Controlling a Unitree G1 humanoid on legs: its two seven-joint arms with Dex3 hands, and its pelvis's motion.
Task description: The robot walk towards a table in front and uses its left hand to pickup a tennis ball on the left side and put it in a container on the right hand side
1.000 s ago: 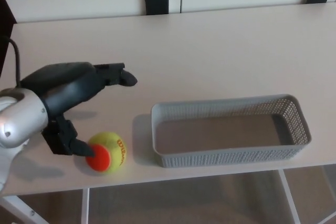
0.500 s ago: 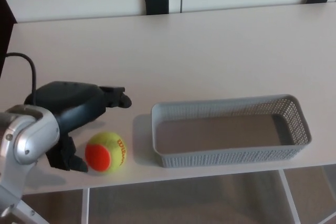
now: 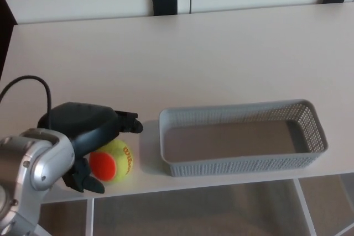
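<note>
1 ball, 1 basket, 1 hand in view: L hand; R hand not in shot. Ball sits on table right under L hand's palm, betw. thumb on near side & fingers on far side. Hand is spread, not clamped. Palm maybe touches ball's top, can't be sure, shadow hides it. Basket lies to hand's right, just past ball, not touching it.
</note>
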